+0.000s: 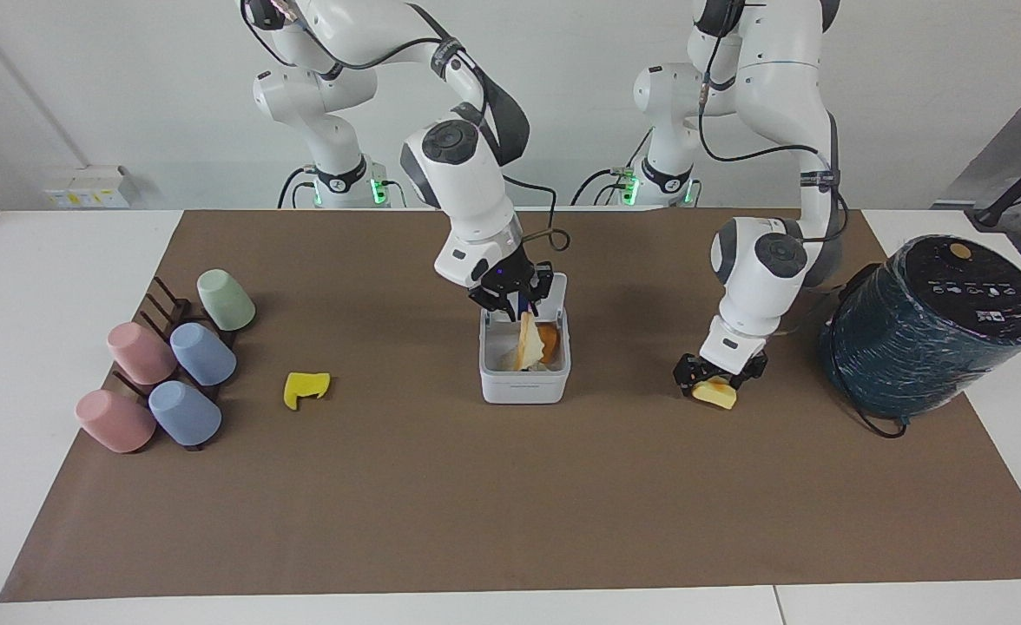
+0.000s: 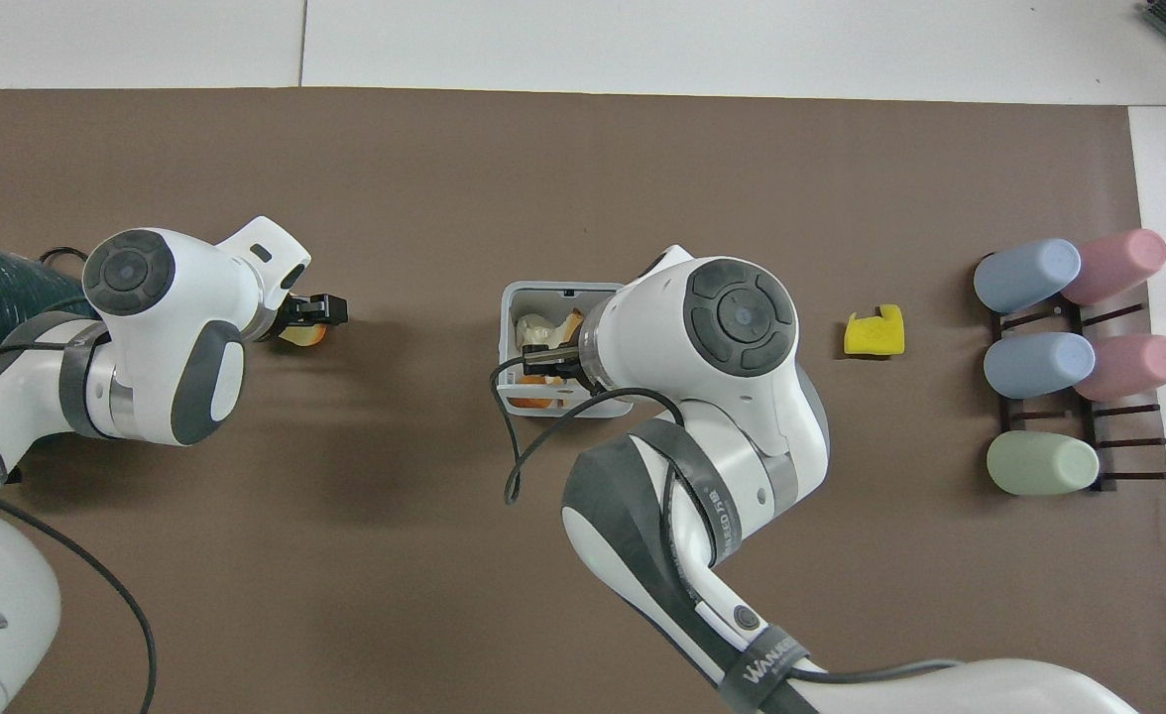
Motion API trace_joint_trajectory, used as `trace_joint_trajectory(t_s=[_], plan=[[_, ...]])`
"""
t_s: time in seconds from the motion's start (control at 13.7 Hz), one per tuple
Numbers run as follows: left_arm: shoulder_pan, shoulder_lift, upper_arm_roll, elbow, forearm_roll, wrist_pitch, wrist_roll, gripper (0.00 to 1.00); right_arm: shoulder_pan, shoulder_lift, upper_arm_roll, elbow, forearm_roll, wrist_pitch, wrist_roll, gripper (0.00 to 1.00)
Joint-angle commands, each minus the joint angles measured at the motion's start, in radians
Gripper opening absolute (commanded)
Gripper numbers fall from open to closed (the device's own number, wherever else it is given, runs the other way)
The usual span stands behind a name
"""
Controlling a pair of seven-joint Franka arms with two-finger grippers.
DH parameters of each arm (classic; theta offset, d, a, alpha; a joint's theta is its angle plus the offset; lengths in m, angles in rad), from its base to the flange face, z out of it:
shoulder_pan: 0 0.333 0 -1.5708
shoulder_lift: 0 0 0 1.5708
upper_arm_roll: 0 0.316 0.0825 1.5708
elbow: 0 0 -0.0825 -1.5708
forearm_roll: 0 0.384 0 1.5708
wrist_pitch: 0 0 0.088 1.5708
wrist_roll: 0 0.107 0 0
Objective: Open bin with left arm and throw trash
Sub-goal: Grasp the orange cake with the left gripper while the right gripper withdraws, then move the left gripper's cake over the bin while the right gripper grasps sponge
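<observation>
The white bin (image 1: pixel 523 388) stands open mid-table, its lid up on the side nearer the robots; it also shows in the overhead view (image 2: pixel 506 327). My right gripper (image 1: pixel 512 304), with the blue wrist light, is over the bin (image 2: pixel 541 359), opening to let go of the pale bread triangle (image 1: pixel 529 340), which hangs edge-on inside, beside an orange piece (image 1: pixel 549 340). My left gripper (image 1: pixel 719 375) is down on the yellow block (image 1: pixel 716 395), which looks tilted; the gripper mostly hides it from above (image 2: pixel 297 335). The curled yellow scrap (image 1: pixel 306 387) lies toward the right arm's end.
A big dark teal cylinder (image 1: pixel 932 325) stands at the left arm's end, close to the left arm. A rack of several pastel cups (image 1: pixel 163 373) lies at the right arm's end. A black cable hangs from the right wrist beside the bin.
</observation>
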Motion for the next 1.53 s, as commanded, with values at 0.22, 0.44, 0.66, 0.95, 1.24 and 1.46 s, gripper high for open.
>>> trace_joint_trajectory(t_s=[0.22, 0.44, 0.66, 0.95, 1.24, 1.46], plan=[[0.004, -0.009, 0.0, -0.01, 0.018, 0.019, 0.007, 0.42, -0.02, -0.01, 0.002, 0.011, 0.012, 0.007, 0.012, 1.0], [0.002, 0.001, -0.002, 0.048, 0.018, -0.022, 0.007, 0.05, -0.057, -0.024, -0.007, 0.042, -0.012, -0.001, 0.001, 1.0], [-0.01, 0.026, -0.003, 0.189, 0.016, -0.171, 0.002, 0.0, -0.151, -0.051, -0.006, 0.046, -0.065, -0.004, -0.08, 1.0], [-0.06, 0.023, -0.009, 0.329, -0.017, -0.315, -0.029, 0.0, -0.282, -0.059, -0.006, 0.006, -0.207, -0.019, -0.158, 1.0], [-0.217, 0.02, -0.009, 0.414, -0.07, -0.368, -0.26, 0.0, -0.402, -0.056, -0.006, -0.092, -0.287, -0.01, -0.313, 1.0], [-0.312, 0.025, -0.009, 0.426, -0.071, -0.346, -0.418, 0.0, -0.462, -0.048, -0.007, -0.182, -0.334, 0.045, -0.47, 1.0]])
